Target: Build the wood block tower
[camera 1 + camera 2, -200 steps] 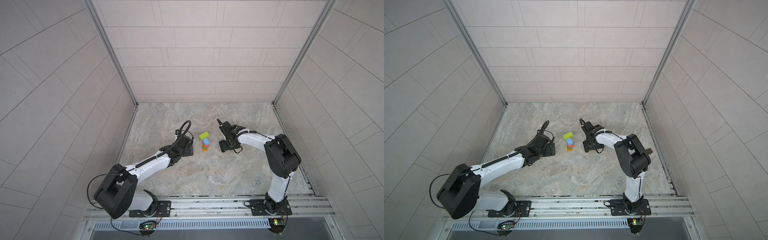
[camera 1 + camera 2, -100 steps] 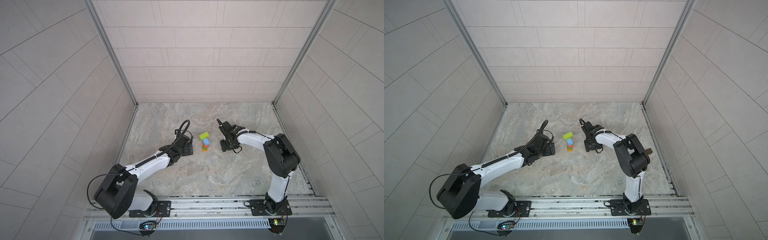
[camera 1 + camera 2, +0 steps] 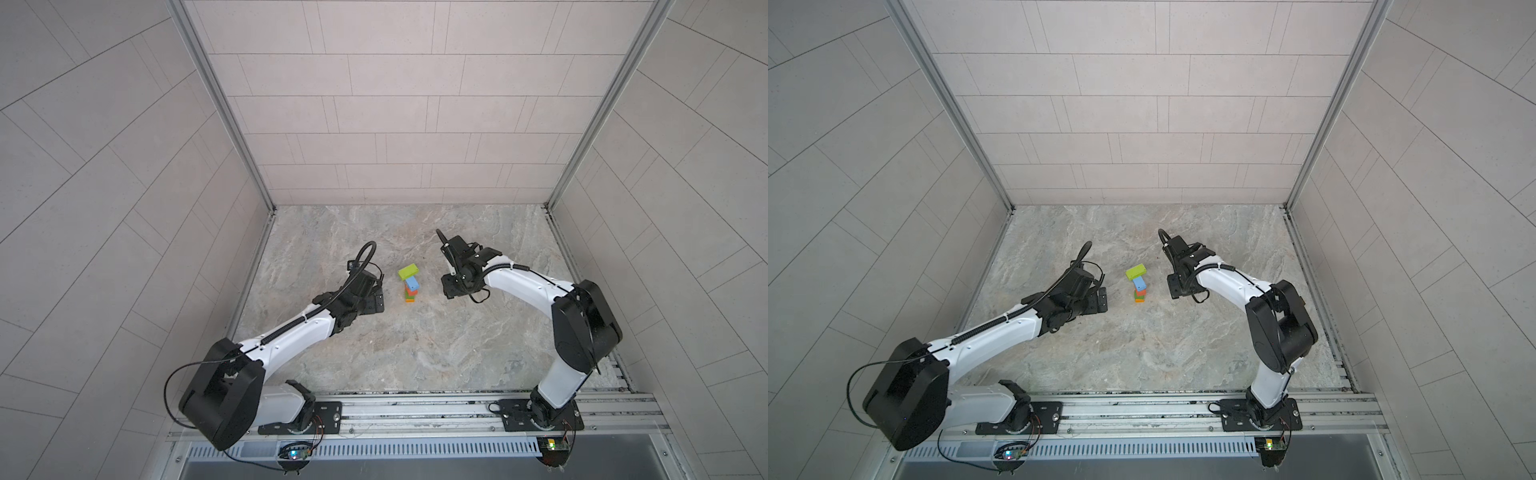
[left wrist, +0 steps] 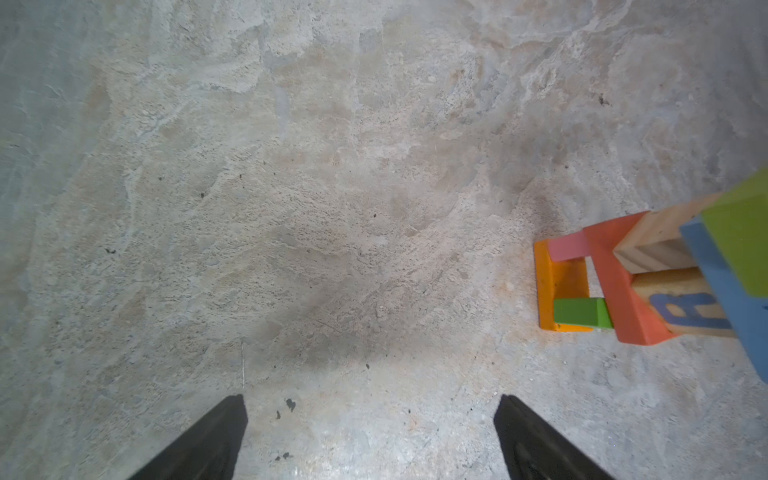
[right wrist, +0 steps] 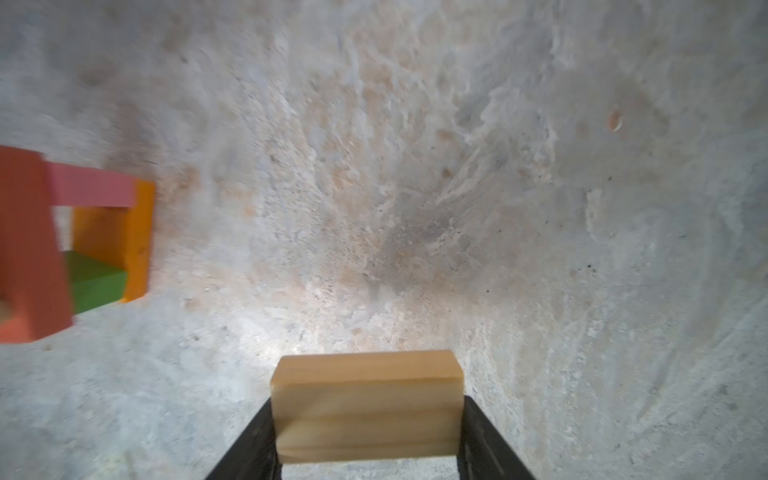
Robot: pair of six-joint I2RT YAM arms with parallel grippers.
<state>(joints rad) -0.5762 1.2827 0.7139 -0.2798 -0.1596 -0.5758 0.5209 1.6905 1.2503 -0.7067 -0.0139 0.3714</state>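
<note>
My right hand [image 5: 368, 432] grips a plain tan block [image 5: 365, 386] near the tower [image 3: 409, 286], which stands on the bench [image 3: 415, 353] between it and my open, empty left hand [image 4: 372, 401]. The tower has an orange base, then pink, green, red, lettered tan cubes and blue, with a lime brick askew on top.

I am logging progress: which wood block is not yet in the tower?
The plain tan block, gripped in the right pincer beside the tower; every other visible block is already stacked, with the lime block on top.
</note>
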